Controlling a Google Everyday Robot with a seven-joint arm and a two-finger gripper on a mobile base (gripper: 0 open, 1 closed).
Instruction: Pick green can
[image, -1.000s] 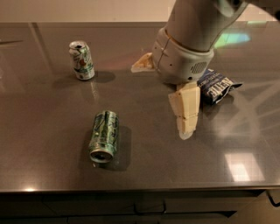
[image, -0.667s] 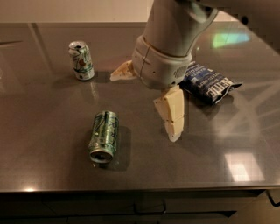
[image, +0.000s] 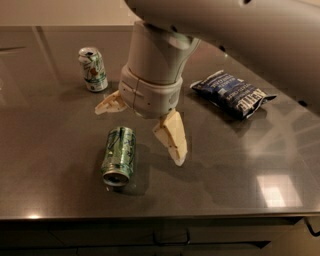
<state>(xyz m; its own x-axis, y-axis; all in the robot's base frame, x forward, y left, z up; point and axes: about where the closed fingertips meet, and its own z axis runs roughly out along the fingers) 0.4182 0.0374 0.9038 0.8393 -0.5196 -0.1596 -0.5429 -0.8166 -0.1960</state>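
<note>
The green can (image: 119, 155) lies on its side on the dark counter (image: 60, 195), its silver open end toward the front edge. My gripper (image: 142, 132) hangs above the counter just right of and behind the can, its two cream fingers spread wide apart. One finger (image: 172, 137) points down to the right of the can, the other (image: 111, 103) sticks out to the left behind it. The gripper is open and holds nothing. It does not touch the can.
A whiter can with green and red marks (image: 93, 69) stands upright at the back left. A dark blue snack bag (image: 233, 94) lies at the right. The counter's front edge runs along the bottom of the view.
The gripper has moved left and toward the front, from beside the snack bag to just next to the green can. The cans and the bag have not moved.
</note>
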